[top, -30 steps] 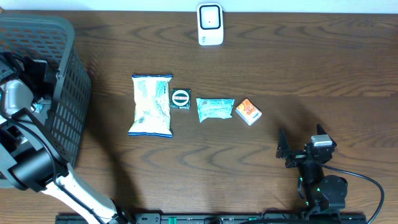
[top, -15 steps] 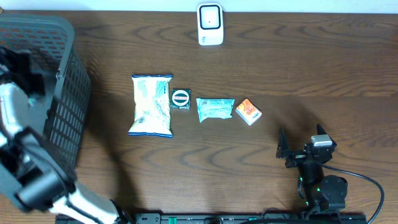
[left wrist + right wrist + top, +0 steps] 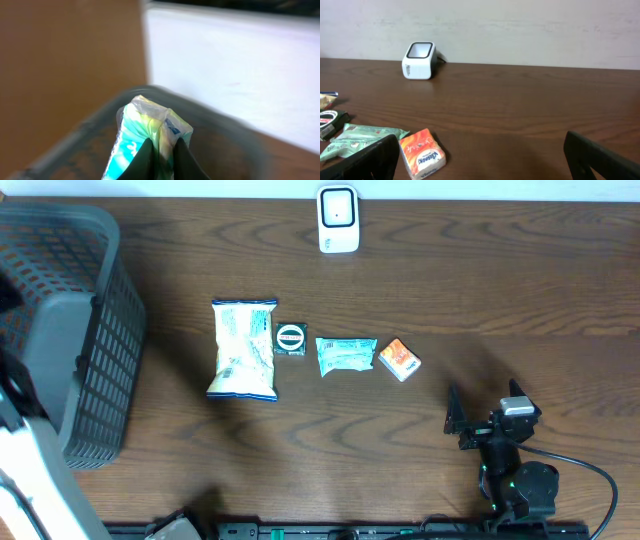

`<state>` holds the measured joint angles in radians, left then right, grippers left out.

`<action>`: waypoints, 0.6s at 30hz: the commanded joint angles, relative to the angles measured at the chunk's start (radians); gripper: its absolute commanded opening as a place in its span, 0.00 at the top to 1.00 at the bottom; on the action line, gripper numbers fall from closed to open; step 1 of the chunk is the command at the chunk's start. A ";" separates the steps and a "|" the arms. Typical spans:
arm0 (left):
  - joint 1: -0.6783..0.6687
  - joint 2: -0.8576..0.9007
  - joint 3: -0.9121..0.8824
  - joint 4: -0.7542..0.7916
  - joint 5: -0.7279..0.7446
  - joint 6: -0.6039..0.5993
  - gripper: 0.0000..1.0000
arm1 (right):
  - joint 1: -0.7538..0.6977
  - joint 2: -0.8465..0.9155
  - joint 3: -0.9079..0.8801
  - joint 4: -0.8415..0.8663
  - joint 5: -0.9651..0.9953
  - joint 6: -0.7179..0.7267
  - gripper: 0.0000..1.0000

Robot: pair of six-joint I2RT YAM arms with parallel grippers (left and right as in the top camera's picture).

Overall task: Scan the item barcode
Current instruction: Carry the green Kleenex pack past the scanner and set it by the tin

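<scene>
Soft, even room light falls on the dark wood table (image 3: 480,270), where faint shadows pool. The overhead view is sharp except for the left arm (image 3: 30,470), smeared at the lower-left edge. The left wrist view is blurred behind the packet (image 3: 150,135), the basket rim (image 3: 70,145) soft. The right wrist view is clear.

A mock shop checkout on a wooden table (image 3: 500,280): barcode scanner (image 3: 338,218) at 12 o'clock, snack packets (image 3: 243,348) lined up at centre, shopping basket (image 3: 105,370) at 9 o'clock.
</scene>
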<state>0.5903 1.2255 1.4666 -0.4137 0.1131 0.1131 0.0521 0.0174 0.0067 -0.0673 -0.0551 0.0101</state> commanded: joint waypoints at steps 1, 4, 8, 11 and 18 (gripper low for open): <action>-0.122 -0.112 0.011 -0.071 0.188 -0.250 0.92 | 0.008 -0.004 -0.001 -0.004 -0.004 -0.004 0.01; -0.256 -0.137 0.011 -0.145 0.193 -0.324 0.93 | 0.008 -0.004 -0.001 -0.004 -0.004 -0.004 0.01; -0.463 -0.114 0.010 -0.229 0.188 -0.340 0.93 | 0.008 -0.004 -0.001 -0.004 -0.004 -0.004 0.01; -0.612 -0.061 0.010 -0.293 0.142 -0.352 0.93 | 0.008 -0.004 -0.001 -0.004 -0.004 -0.004 0.01; -0.887 0.166 0.010 -0.358 -0.038 -0.436 0.93 | 0.008 -0.004 -0.001 -0.004 -0.003 -0.004 0.01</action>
<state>-0.2131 1.2991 1.4681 -0.7746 0.1757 -0.2543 0.0517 0.0174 0.0067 -0.0681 -0.0551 0.0101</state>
